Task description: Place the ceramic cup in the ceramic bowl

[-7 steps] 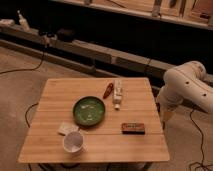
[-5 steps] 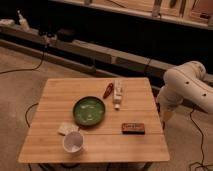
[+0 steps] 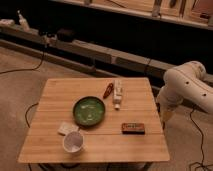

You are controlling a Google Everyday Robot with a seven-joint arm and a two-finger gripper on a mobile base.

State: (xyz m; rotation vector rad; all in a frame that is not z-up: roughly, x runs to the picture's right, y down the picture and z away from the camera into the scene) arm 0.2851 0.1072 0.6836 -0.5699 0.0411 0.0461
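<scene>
The white ceramic cup (image 3: 73, 142) stands upright near the front left of the wooden table (image 3: 145, 145). The dark-green ceramic bowl (image 3: 89, 110) sits in the middle of the table, just behind and to the right of the cup, with nothing in it. My white arm (image 3: 187, 87) is off the table's right side. The gripper (image 3: 165, 114) hangs down beside the right edge, far from the cup and the bowl.
A flat pale pad (image 3: 66, 128) lies touching the cup's far left side. A red object (image 3: 107, 91) and a white bottle (image 3: 117, 93) lie behind the bowl. A dark packet (image 3: 133, 128) lies front right. Cables (image 3: 30, 67) run over the floor at left.
</scene>
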